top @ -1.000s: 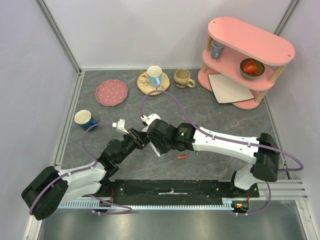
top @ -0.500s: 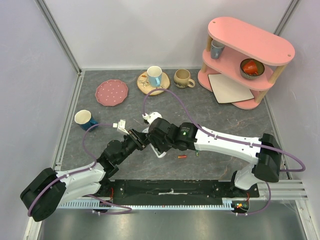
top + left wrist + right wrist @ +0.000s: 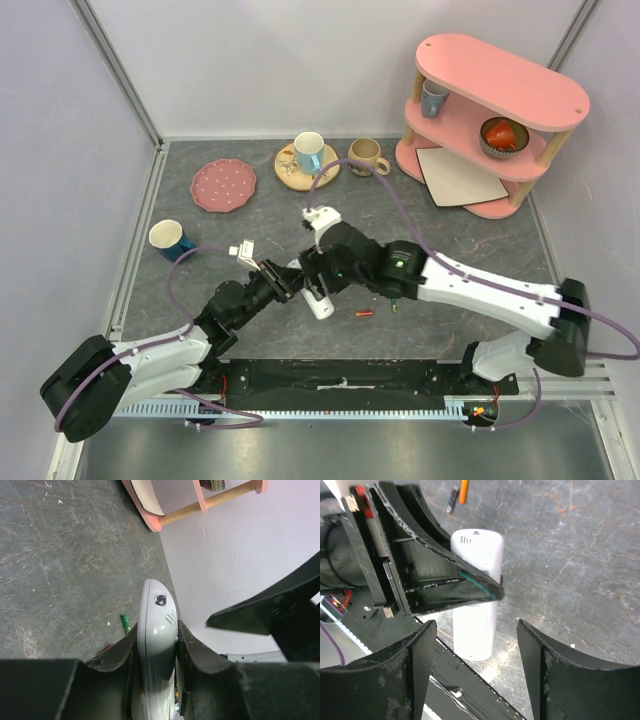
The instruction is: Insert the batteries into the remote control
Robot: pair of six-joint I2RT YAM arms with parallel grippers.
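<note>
- Around the remote control, the left fingers pinch its two long sides, with the left arm stretched low toward it.
- Directly above the remote control, the right fingers hang spread wide and do not touch it; the right arm reaches across with its wrist bent down.
- Just right of the remote control, two batteries lie on the tabletop: one red-orange, one seemingly green.
- Well beyond it to the right, a pink shelf carries a bowl holding something red, and a cup.

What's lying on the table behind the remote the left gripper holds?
Past the tip of the remote lie a red-orange battery and a green battery, both loose. The left gripper covers the remote's lower part and the table beneath.
</note>
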